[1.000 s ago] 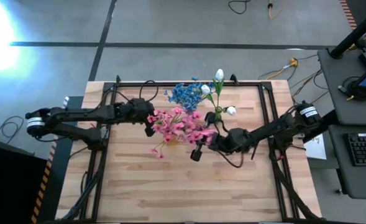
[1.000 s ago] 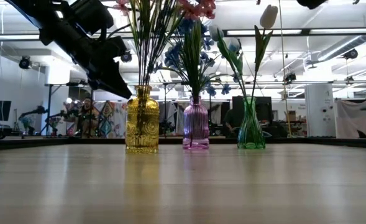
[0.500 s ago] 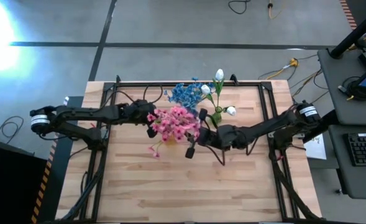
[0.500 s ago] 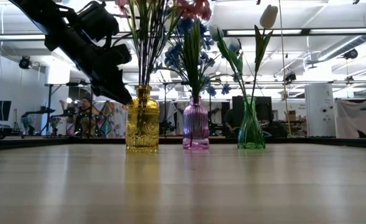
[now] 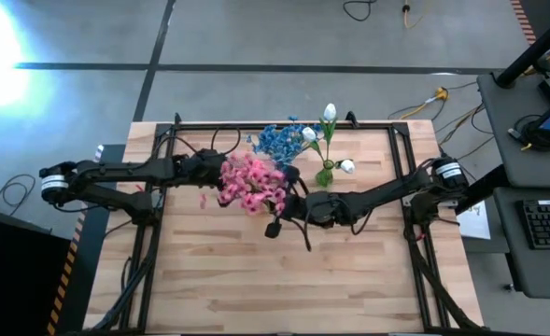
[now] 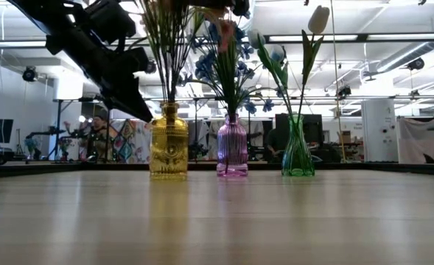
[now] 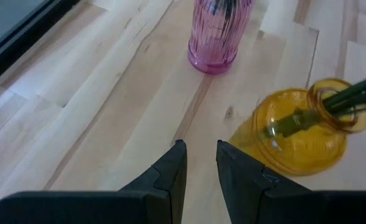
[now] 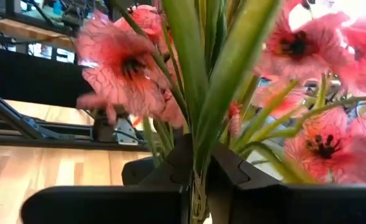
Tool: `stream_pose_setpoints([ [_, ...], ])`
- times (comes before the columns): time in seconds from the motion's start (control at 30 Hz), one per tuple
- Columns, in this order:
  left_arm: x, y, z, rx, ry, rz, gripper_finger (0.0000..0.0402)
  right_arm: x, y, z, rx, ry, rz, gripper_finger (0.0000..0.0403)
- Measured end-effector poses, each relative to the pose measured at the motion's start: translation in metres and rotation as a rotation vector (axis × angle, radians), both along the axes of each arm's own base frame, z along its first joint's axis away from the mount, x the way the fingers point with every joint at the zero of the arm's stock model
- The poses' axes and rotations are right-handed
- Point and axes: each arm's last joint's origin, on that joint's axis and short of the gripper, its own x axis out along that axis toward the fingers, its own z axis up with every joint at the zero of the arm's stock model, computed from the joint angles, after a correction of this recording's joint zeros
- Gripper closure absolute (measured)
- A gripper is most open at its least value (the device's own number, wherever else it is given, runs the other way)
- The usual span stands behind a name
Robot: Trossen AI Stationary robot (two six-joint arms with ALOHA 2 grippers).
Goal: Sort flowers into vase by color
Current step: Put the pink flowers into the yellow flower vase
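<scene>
The pink flowers [image 5: 249, 182] are a bunch whose green stems [image 6: 169, 51] stick into the neck of the yellow vase [image 6: 169, 143]. My right gripper [image 8: 199, 155] reaches in from the table's right and is shut on those stems below the blossoms. My left gripper [image 7: 201, 152] hovers left of the yellow vase [image 7: 301, 130], its fingers a narrow gap apart with nothing between them. The blue flowers [image 5: 276, 140] stand in the purple vase [image 6: 233, 147]. The white buds [image 5: 329, 113] stand in the green vase [image 6: 298, 151]. My right gripper pinches several green stems [image 8: 198, 134] of the pink bunch between its two fingers, well below the blossoms [image 8: 123, 68]. It comes about level from the table's right, with the fingers across the stems. The stems' lower ends stay in the yellow vase's mouth [image 7: 332, 102], and the bunch leans left.
The three vases stand in a row across the middle of the wooden table [image 5: 256, 280], close together. The left arm [image 6: 91, 44] hangs over the table just left of the yellow vase. A black frame [image 5: 162, 233] edges the table; its near half is bare wood.
My right gripper has moved toward the table's left, carrying the pink bunch with it. The blossoms have swung left and the stems now lean that way, their lower ends staying in the yellow vase. My left gripper has stayed about where it was.
</scene>
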Motion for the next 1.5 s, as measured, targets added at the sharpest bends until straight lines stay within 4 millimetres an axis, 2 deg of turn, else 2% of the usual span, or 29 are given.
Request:
stream_pose_setpoints([
  [0.5, 0.001, 0.000, -0.002, 0.001, 0.007, -0.002, 0.0327, 0.001, 0.000, 0.002, 0.069, -0.020, -0.020, 0.0385],
  [0.77, -0.012, -0.003, 0.000, -0.022, 0.080, 0.002, 0.0327, 0.001, -0.010, -0.004, 0.129, 0.023, -0.065, 0.0385],
  [0.93, -0.025, -0.007, 0.010, -0.032, 0.060, 0.020, 0.0327, 0.001, -0.013, -0.006, 0.143, 0.037, -0.073, 0.0385],
  [1.27, -0.053, -0.015, 0.046, 0.012, -0.156, 0.030, 0.0327, 0.001, -0.014, -0.007, 0.144, 0.044, -0.075, 0.0386],
  [1.5, -0.067, -0.019, 0.059, 0.031, -0.249, 0.032, 0.0327, 0.002, -0.013, -0.011, 0.144, 0.064, -0.069, 0.0386],
])
